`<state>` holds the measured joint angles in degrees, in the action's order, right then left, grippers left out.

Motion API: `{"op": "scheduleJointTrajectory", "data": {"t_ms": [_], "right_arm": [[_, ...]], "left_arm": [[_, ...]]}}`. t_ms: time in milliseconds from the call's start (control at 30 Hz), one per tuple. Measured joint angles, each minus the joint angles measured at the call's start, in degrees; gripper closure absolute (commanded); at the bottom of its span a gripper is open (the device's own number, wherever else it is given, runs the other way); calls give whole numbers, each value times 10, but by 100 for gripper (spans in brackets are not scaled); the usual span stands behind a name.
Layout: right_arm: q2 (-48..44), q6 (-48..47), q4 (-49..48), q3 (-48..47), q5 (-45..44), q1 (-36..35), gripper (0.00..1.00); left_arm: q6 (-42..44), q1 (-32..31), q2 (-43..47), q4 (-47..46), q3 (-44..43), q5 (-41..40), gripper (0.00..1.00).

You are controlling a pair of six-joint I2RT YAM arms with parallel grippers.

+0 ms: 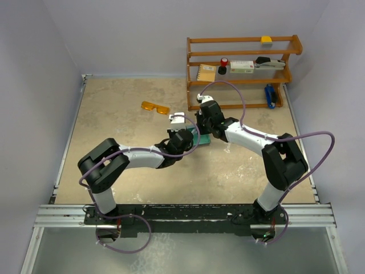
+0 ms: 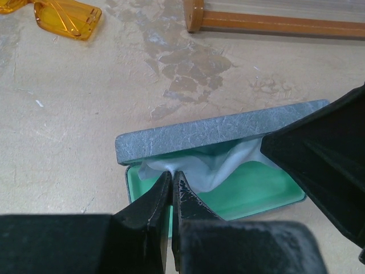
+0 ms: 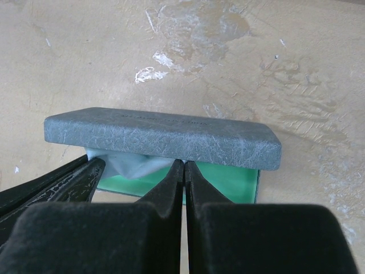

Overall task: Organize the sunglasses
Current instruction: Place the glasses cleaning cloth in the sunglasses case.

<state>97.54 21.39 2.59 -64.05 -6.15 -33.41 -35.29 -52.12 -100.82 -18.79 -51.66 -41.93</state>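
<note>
The orange-amber sunglasses [image 1: 155,107] lie on the table to the far left of both grippers; they also show in the left wrist view [image 2: 63,20]. The blue-grey case [image 1: 203,137] sits mid-table with its lid [image 2: 222,131] half raised over the teal inside [image 2: 256,191]. My left gripper [image 2: 171,174] is shut on the light blue cloth [image 2: 219,162] at the case's mouth. My right gripper [image 3: 183,165] is shut, its tips under the lid [image 3: 162,132] and against the cloth [image 3: 128,165]; nothing shows between its jaws.
A wooden shelf rack [image 1: 242,71] stands at the back right with small items on it, and its foot [image 2: 274,20] lies just beyond the case. Walls close the table on the left, back and right.
</note>
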Motion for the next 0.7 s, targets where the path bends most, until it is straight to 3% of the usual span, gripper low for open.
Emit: {"op": "scheduleJointTrajectory", "data": {"t_ms": [700], "right_arm": [[33, 0, -16, 36, -1, 1, 100]], "left_arm": [[-17, 0, -34, -13, 16, 20, 100]]}}
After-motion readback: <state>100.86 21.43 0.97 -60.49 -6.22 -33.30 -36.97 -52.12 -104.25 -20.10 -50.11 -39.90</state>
